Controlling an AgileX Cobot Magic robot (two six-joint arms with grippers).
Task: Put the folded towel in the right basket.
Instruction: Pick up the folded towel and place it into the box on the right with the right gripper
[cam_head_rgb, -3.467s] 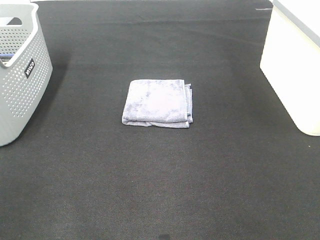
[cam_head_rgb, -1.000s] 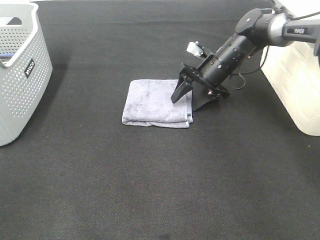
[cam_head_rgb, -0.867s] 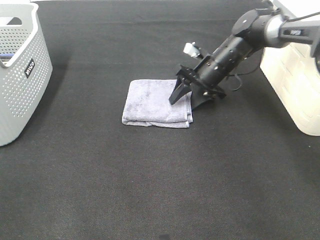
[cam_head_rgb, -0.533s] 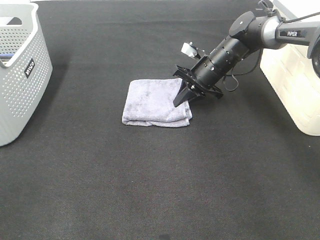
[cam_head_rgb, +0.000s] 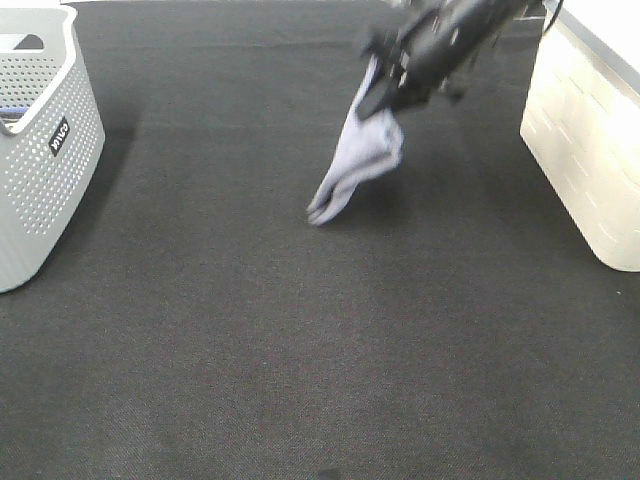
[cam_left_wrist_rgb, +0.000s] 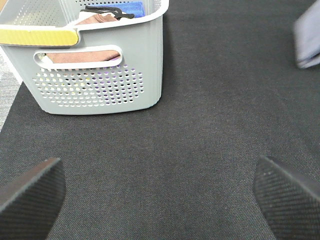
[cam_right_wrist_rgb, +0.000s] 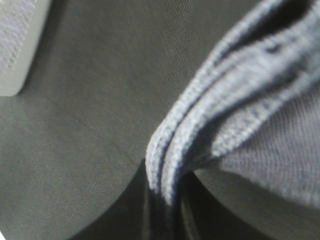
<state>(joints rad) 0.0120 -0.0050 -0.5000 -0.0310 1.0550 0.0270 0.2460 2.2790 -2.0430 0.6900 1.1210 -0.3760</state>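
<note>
The folded lavender-grey towel (cam_head_rgb: 360, 160) hangs in the air over the black table, pinched at its upper edge by my right gripper (cam_head_rgb: 385, 92), which is shut on it at the back right. The towel's lower corner dangles near the table surface. In the right wrist view the towel (cam_right_wrist_rgb: 240, 100) fills the frame, its folded edges clamped at the jaws. The towel's edge also shows in the left wrist view (cam_left_wrist_rgb: 307, 40). The right basket (cam_head_rgb: 590, 150), cream-white, stands at the right edge, to the right of the gripper. My left gripper (cam_left_wrist_rgb: 160, 200) is open and empty, with only its fingertips (cam_left_wrist_rgb: 30, 192) showing.
A grey perforated basket (cam_head_rgb: 40, 150) stands at the left edge; in the left wrist view it (cam_left_wrist_rgb: 95, 75) holds brown cloth and a blue item. The black mat (cam_head_rgb: 300, 350) covers the table.
My right gripper came in from the right, closed on the towel's right edge and lifted it up and toward the back right. The towel now hangs off the table.
</note>
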